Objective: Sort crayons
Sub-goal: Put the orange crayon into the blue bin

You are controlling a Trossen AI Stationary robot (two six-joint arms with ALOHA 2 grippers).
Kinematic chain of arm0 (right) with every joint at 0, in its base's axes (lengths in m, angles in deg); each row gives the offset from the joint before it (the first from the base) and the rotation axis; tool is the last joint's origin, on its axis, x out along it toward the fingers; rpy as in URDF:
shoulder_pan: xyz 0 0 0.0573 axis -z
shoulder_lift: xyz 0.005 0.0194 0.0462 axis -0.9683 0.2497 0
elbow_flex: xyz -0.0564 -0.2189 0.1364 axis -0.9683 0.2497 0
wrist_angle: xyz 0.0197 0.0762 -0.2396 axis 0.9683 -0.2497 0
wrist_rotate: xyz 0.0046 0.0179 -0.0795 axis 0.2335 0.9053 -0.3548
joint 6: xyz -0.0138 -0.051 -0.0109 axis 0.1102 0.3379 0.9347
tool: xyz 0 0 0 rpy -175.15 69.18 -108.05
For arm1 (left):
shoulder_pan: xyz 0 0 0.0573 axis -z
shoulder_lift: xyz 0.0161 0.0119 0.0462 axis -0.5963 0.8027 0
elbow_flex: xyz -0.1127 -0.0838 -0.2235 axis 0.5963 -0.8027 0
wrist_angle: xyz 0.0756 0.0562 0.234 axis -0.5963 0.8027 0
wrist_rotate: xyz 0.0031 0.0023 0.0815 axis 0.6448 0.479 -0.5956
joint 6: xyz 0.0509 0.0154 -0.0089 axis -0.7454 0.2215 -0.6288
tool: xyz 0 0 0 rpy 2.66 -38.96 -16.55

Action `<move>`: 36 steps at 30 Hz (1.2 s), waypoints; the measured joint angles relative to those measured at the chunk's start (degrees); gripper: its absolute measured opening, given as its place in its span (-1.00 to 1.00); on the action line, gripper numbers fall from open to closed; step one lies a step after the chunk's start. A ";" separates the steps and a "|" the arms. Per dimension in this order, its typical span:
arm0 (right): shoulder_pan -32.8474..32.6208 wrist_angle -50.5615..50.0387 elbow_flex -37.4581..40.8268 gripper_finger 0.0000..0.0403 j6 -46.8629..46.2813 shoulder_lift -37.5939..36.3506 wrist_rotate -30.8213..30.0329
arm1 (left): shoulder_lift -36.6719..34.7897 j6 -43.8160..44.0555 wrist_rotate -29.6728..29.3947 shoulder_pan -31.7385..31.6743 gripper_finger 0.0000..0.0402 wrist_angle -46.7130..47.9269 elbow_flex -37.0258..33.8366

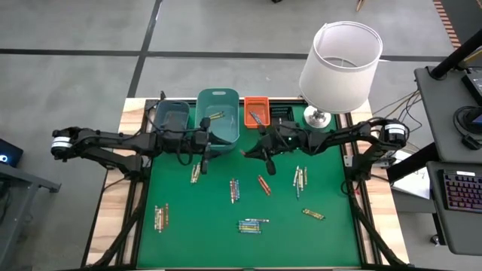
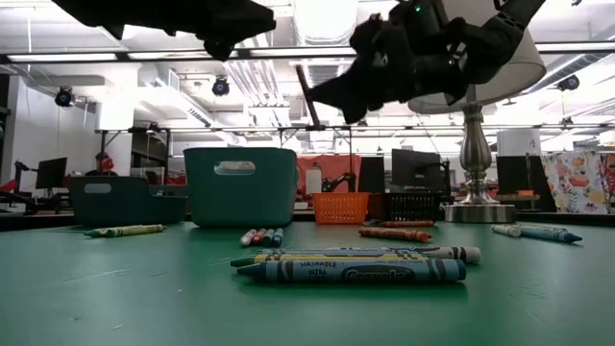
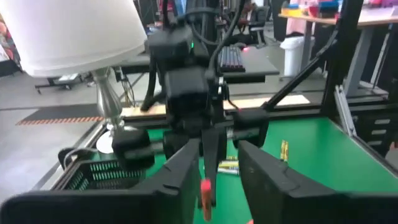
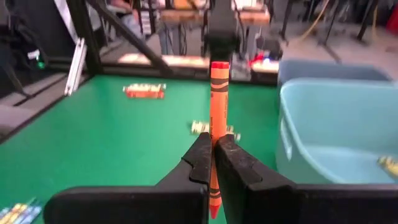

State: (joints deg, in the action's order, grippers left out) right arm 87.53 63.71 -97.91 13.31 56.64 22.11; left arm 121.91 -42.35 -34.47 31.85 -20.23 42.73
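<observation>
An orange crayon (image 4: 216, 130) stands upright, pinched between the right end effector's (image 4: 212, 163) closed fingers. Other paper-wrapped crayons (image 1: 253, 225) lie scattered flat in small clusters across the green counter (image 1: 181, 241).

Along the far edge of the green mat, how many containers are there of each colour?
Dark teal plastic bin: 1
Light teal plastic bin: 1
Small orange mesh basket: 1
Small black mesh basket: 1
Total: 4
</observation>
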 joint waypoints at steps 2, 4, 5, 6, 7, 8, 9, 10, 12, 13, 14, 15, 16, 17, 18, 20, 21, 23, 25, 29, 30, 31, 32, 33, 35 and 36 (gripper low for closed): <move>-0.32 2.47 0.01 -0.96 0.09 -0.03 -0.09 | 0.04 0.01 0.00 -0.01 -0.38 0.45 -0.10; -0.73 4.33 0.00 -0.96 0.46 -0.09 -0.18 | 0.14 -0.02 0.00 0.00 -0.28 1.29 -0.27; -0.95 4.96 0.02 -0.96 0.58 -0.09 -0.16 | 0.15 -0.13 0.00 0.00 -0.24 3.23 -0.32; -1.09 5.62 0.00 -0.96 0.74 -0.09 -0.14 | 0.15 -0.25 0.00 0.00 -0.20 5.68 -0.38; -1.27 6.46 0.00 -0.96 0.78 -0.09 0.19 | 0.15 -0.12 0.00 0.00 -0.17 8.06 -0.47; -1.30 7.39 0.00 -0.96 0.78 -0.09 0.97 | 0.15 0.67 0.00 0.04 -0.14 9.78 -0.51; -1.35 8.33 0.00 -0.96 0.64 -0.09 1.72 | 0.09 1.71 0.02 0.16 -0.12 10.64 -0.51; -1.45 9.18 0.00 -0.96 0.27 -0.09 2.34 | -0.01 2.39 0.03 0.37 -0.11 10.84 -0.51; -1.85 10.40 0.00 -0.96 -0.51 -0.09 2.57 | -0.07 2.56 0.04 0.91 -0.09 10.58 -0.67; -2.19 10.54 0.00 -0.96 -0.45 -0.09 2.57 | -0.07 2.38 0.06 1.08 -0.09 10.63 -0.85; -2.54 10.61 0.00 -0.96 -0.14 -0.09 2.59 | -0.07 2.23 0.07 1.15 -0.09 10.54 -1.12; -2.85 10.68 0.00 -0.96 0.01 -0.09 2.59 | -0.07 2.17 0.07 1.20 -0.09 9.80 -1.54; -3.14 10.81 0.00 -0.96 0.03 -0.09 2.61 | -0.11 2.17 0.08 1.18 -0.09 8.03 -2.19; -3.43 11.21 0.00 -0.96 0.04 -0.09 2.61 | -0.11 2.17 0.06 1.20 -0.10 4.98 -3.18; -3.75 11.81 0.00 -0.96 0.26 -0.04 2.58 | -0.13 2.20 0.07 1.20 -0.10 1.62 -4.32; -4.21 13.35 0.00 -0.96 0.53 0.10 2.53 | -0.13 2.60 0.04 1.29 -0.11 -5.21 -7.02; -4.31 14.02 0.00 -0.96 0.53 0.17 2.24 | -0.13 2.93 0.07 1.33 -0.12 -8.17 -8.40; -4.40 15.30 0.00 -0.96 0.40 0.35 2.11 | -0.13 4.02 0.07 1.33 -0.12 -12.57 -10.52; -4.40 16.32 0.00 -0.96 -0.09 0.37 1.46 | -0.13 4.94 0.07 1.33 -0.12 -16.45 -12.39; -4.36 16.50 0.00 -0.96 0.05 0.37 -0.07 | 0.35 5.76 0.07 1.31 -0.12 -21.81 -14.00; -4.36 16.48 0.00 -0.96 0.06 0.39 -0.50 | 0.76 5.78 0.07 1.33 -0.12 -22.77 -14.00; -4.38 16.54 0.00 -0.96 0.17 0.39 -0.99 | 1.35 5.77 0.07 1.33 -0.12 -23.54 -13.92; -4.38 16.63 0.00 -0.96 0.35 0.39 -1.01 | 2.22 5.77 0.04 1.33 -0.12 -24.40 -13.75; -4.38 16.69 0.00 -0.96 0.60 0.39 -1.05 | 3.47 5.78 0.06 1.33 -0.12 -25.76 -13.39; -4.38 16.66 -0.12 -0.96 0.91 0.39 -1.44 | 6.36 5.60 0.07 1.33 -0.12 -28.87 -12.18; -4.38 16.66 -0.33 -0.96 0.89 0.43 -1.73 | 7.96 5.33 0.07 1.33 -0.12 -30.32 -11.43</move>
State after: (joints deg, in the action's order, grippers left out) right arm 83.16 80.37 -98.24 14.20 57.07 20.37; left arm 129.87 -37.02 -34.41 33.18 -50.55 31.30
